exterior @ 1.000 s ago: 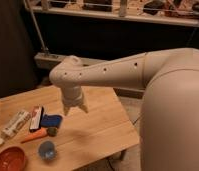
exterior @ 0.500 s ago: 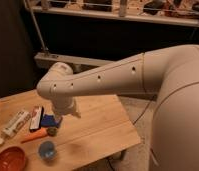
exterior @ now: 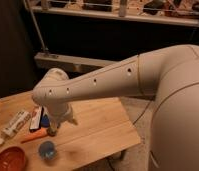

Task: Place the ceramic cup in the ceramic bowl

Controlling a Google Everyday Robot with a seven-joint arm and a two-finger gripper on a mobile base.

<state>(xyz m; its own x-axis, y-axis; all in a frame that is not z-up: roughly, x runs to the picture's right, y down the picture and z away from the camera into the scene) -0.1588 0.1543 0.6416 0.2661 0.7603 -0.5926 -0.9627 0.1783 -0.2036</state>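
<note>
While the gripper hangs over the table's left half, fingers spread and empty, we see the cup standing near the front edge, the bowl beside it at the front-left corner.

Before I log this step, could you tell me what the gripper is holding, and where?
Nothing: the gripper hangs open above the table, apart from the ceramic cup.

A: Pale wood table, matt, its grain showing; the arm wears a smooth, faintly glossy white plastic shell.
B: The ceramic cup, the ceramic bowl?
A: Both glazed, shiny. The gripper, white like the arm, hangs over the wood near the cup.
</note>
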